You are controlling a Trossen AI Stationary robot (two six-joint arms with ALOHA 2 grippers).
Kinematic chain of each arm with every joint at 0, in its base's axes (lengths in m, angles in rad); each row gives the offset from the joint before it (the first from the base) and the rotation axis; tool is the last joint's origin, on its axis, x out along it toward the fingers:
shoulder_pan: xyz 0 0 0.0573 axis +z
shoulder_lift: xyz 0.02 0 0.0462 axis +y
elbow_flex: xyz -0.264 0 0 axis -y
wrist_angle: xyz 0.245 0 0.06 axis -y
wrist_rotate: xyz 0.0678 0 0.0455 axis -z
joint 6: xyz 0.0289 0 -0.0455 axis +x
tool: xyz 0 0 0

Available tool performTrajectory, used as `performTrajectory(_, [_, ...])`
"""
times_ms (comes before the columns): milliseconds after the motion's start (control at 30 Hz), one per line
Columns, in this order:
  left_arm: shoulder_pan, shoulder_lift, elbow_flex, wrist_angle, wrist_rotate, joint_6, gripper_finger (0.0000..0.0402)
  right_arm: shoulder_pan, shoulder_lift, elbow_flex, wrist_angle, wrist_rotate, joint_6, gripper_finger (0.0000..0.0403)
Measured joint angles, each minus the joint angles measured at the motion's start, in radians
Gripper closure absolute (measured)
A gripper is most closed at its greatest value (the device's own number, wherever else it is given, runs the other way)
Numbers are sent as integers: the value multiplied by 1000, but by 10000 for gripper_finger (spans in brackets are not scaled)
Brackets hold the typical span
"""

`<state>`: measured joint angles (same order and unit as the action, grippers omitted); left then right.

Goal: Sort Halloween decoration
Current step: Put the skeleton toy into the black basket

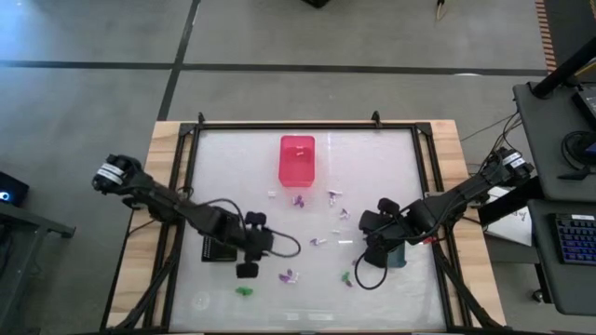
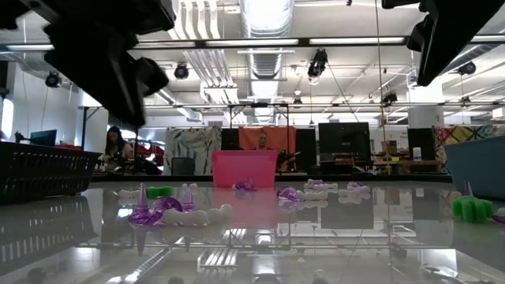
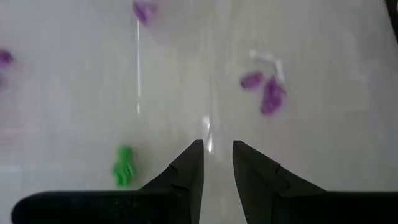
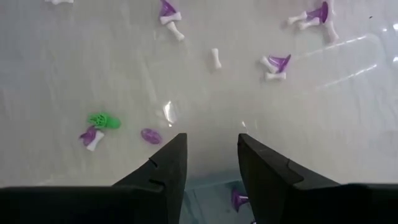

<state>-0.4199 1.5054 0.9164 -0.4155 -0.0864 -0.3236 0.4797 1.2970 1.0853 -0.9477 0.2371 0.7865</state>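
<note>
Your Halloween decoration pieces [image 1: 317,219] are tiny glossy plastic bits, purple cone-ish hats, white bone shapes and green blobs, scattered over the shiny white table [image 1: 223,158] between the arms, pointing every which way. The left gripper [image 3: 217,163] hangs over bare table, fingers slightly apart, empty. The right gripper [image 4: 211,163] has fingers apart over the grey-blue bin [image 1: 396,253]. The pink bin [image 1: 297,159] sits at the far middle.
</note>
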Motion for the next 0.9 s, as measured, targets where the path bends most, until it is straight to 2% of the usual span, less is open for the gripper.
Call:
performTrajectory(167, [-85,60,114,-190,33,-88,333,0,1,-1,4,0,-4,269])
performTrajectory(433, [-218,135,186,-216,73,-189,333,0,1,-1,14,0,-32,265])
performTrajectory(900, [-295,233,280,-239,72,-275,333,0,2,-2,28,2,-32,265])
